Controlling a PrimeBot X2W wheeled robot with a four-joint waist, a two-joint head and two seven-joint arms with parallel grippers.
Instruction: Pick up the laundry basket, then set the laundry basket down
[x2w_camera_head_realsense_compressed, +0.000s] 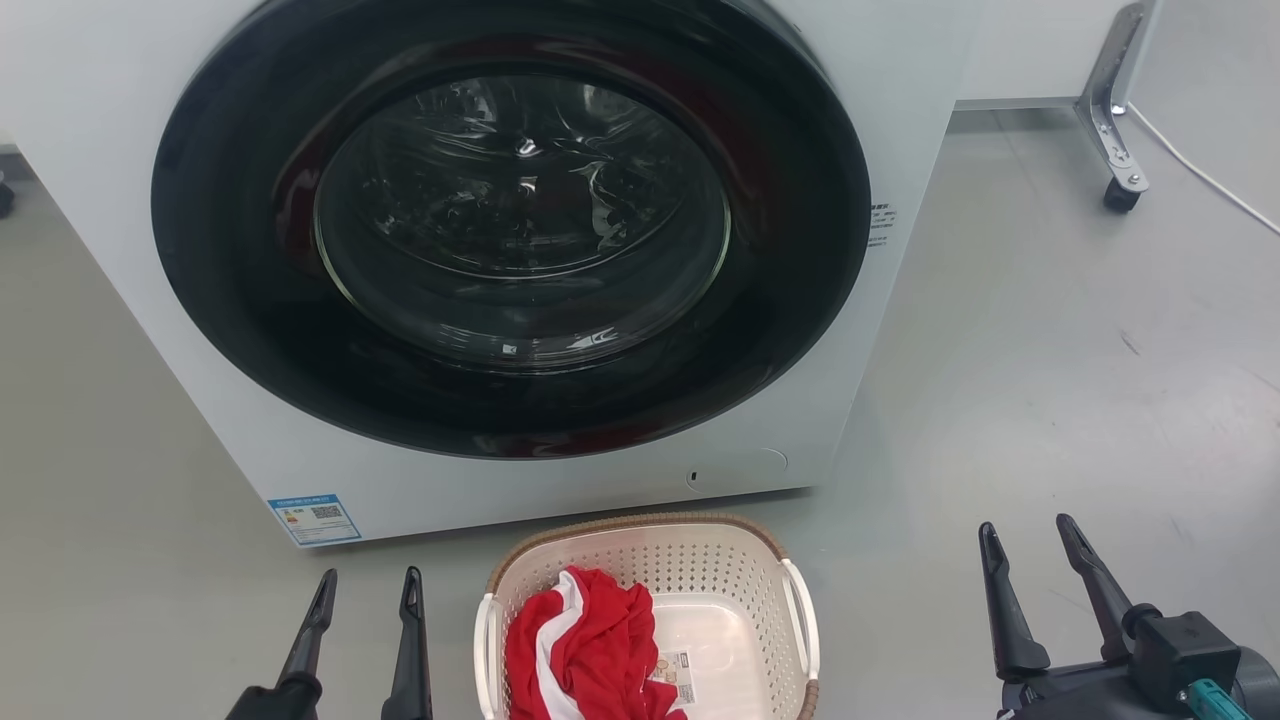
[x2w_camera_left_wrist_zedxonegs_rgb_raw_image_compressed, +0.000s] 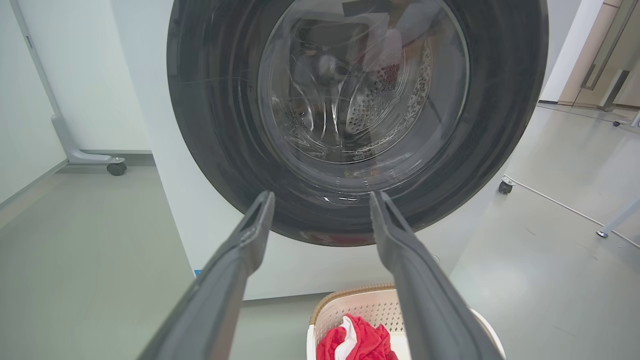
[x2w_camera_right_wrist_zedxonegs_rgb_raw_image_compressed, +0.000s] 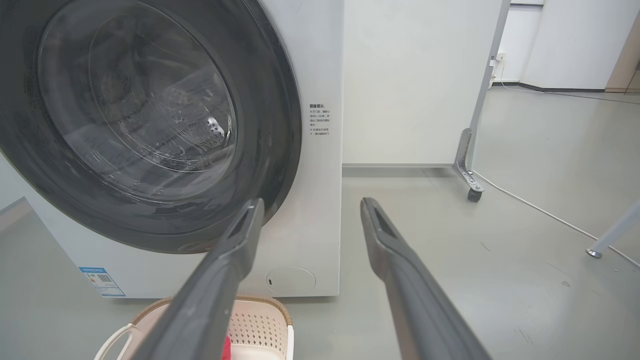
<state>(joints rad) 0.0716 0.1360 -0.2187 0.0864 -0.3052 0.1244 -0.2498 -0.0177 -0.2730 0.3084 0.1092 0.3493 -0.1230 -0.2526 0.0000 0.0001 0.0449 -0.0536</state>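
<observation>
The laundry basket (x2w_camera_head_realsense_compressed: 640, 522) stands on the floor (x2w_camera_head_realsense_compressed: 1050, 380), just in front of the washing machine (x2w_camera_head_realsense_compressed: 900, 120) and between my two hands. A crumpled red and white garment (x2w_camera_head_realsense_compressed: 590, 640) lies in its left half, beside a small label (x2w_camera_head_realsense_compressed: 675, 672) on the bare bottom. My left hand (x2w_camera_head_realsense_compressed: 370, 578) and right hand (x2w_camera_head_realsense_compressed: 1027, 526) are both spread, holding nothing and not touching the basket.

Cream-white perforated plastic laundry basket (x2w_camera_head_realsense_compressed: 700, 560): near end cut off by picture edge; left of floor hidden under crumpled red-and-white cloth (x2w_camera_head_realsense_compressed: 590, 640). Small bottom label (x2w_camera_head_realsense_compressed: 676, 678): print too small to read.
</observation>
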